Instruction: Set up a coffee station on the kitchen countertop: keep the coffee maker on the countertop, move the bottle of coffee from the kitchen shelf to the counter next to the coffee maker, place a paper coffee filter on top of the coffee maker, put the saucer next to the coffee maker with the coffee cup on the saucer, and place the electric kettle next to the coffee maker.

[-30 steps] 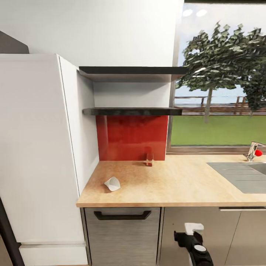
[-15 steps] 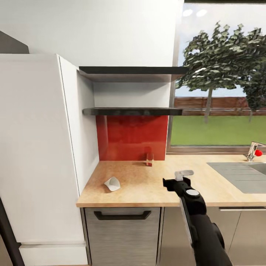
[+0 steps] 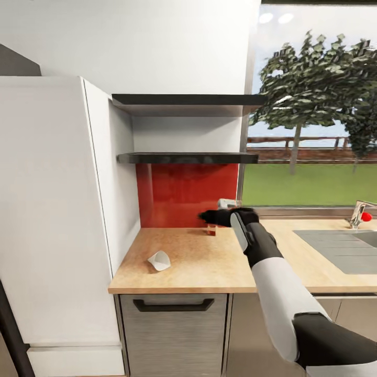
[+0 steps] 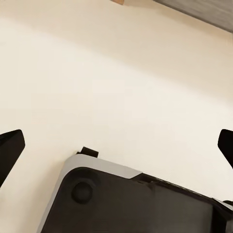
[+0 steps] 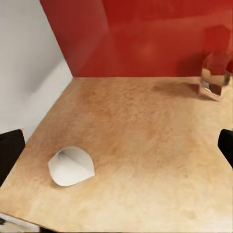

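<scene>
The paper coffee filter (image 3: 159,260) lies as a small white cone on the countertop (image 3: 220,267) near its front left corner. It also lies below the open fingers of my right gripper (image 5: 116,148) in the right wrist view, as the paper coffee filter (image 5: 72,166). Over the front of the counter, my right gripper (image 3: 208,216) hovers open, well short of the red backsplash. The two dark boards of the kitchen shelf (image 3: 186,157) hang above. My left gripper (image 4: 116,145) is open over a cream floor. The coffee maker, bottle of coffee, saucer, coffee cup and electric kettle are out of view.
A small clear shaker stands against the red backsplash (image 3: 178,193), beyond my right gripper. A tall white cabinet (image 3: 52,209) borders the counter on the left. A sink (image 3: 340,248) with a faucet (image 3: 358,213) lies to the right.
My right arm has risen from below the counter's front edge and reached forward and left, to above the front part of the counter. The filter has stayed where it was.
</scene>
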You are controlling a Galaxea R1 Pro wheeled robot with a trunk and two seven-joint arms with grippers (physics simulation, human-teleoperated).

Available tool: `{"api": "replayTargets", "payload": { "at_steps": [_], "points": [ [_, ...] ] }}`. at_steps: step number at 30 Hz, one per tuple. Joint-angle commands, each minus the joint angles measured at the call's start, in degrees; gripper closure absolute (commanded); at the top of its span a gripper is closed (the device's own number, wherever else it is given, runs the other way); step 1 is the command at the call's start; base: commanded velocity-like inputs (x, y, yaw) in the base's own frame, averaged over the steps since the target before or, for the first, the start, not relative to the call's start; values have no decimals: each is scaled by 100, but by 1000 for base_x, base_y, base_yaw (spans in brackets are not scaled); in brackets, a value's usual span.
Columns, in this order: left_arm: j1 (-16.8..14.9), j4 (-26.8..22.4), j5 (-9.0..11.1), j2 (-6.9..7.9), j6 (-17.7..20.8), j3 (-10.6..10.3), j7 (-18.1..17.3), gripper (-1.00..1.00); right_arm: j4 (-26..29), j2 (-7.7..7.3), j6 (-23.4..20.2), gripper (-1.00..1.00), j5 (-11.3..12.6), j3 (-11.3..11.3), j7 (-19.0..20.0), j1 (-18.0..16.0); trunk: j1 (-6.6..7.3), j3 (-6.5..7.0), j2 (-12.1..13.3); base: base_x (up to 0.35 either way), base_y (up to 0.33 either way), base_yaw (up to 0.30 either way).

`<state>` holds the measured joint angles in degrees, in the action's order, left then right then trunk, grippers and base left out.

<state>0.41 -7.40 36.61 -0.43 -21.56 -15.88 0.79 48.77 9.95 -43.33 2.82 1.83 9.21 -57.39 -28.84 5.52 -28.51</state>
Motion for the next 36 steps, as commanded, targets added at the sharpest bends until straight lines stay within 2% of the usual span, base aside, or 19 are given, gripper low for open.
{"api": "replayTargets", "payload": {
  "at_steps": [1,3,5,11,12,14,15,18,24,27,36],
  "points": [
    [5,-7,55,1,-15,-48,8,-100,-141,5,-9,-100,80,-41,341,-70,-2,-1,-3,0,0,0],
    [5,-7,56,-1,-15,-47,8,-100,-294,5,7,-100,150,-267,895,-138,-2,-1,-3,0,0,0],
    [5,-7,56,-1,-15,-47,8,-100,-409,5,13,-100,203,-456,1245,-175,-2,-1,-3,0,0,0],
    [4,-21,55,-1,-15,-46,8,-100,-861,5,107,-100,201,-536,1310,-185,-2,-1,-3,0,0,0],
    [5,-51,49,4,-14,-47,8,-100,-1243,5,195,-100,230,-527,906,-187,-2,-1,-3,0,0,0],
    [4,-56,48,6,-11,-47,8,-100,-1334,5,209,-100,303,-514,569,-186,-2,-1,-3,3,48,0],
    [5,-59,53,14,-4,-47,11,-100,-1419,5,212,-100,568,-507,215,-186,-2,-1,-3,61,239,0],
    [5,-60,56,47,7,-43,9,-100,-1469,5,240,-100,811,-506,-88,-185,-2,-1,-3,78,284,0],
    [4,-59,57,67,3,-39,8,-100,-1565,5,544,-100,882,-514,-419,-185,-2,-1,-3,90,316,18],
    [6,-55,58,68,3,-39,8,-100,-1713,5,591,-100,885,-529,-452,-185,-2,-4,-3,65,236,194],
    [3,-51,61,66,-5,-38,8,-100,-1960,5,623,-100,888,-542,-677,-185,-2,-35,-3,10,36,258]
  ]
}}
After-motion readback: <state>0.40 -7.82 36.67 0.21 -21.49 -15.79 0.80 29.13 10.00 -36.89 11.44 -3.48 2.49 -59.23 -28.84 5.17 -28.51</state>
